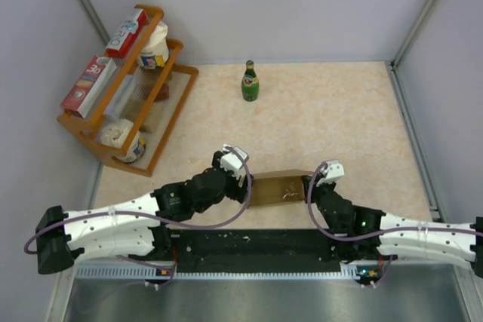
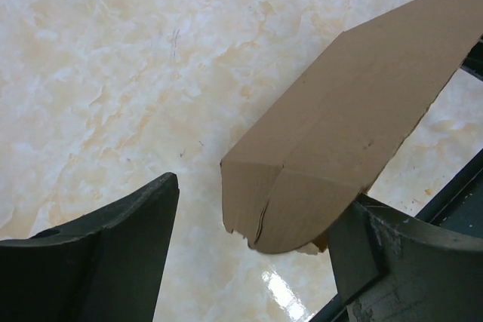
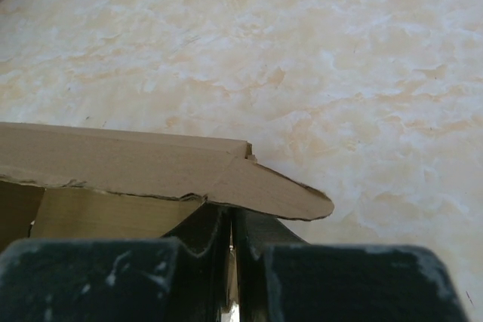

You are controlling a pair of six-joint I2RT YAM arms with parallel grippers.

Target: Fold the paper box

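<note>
As the right claw [image 3: 230,215] pinches shut on one end of the paper box [image 1: 278,188], the left claw [image 2: 263,192] gapes wide around the far end's rounded flap; folding that flap inward looks next, which calls for a square, gentle push

Likely a lab cell: plain walls [image 1: 302,5] enclose a marbled table [image 1: 339,111].

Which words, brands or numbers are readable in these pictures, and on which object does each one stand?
The lower red-and-white box: perhaps "30", blurred, not certain.
The upper red-and-white box: print too blurred to read.
The green bottle: label too small to read.
The white tub: label blurred.
The paper box: plain brown, no print.
</note>
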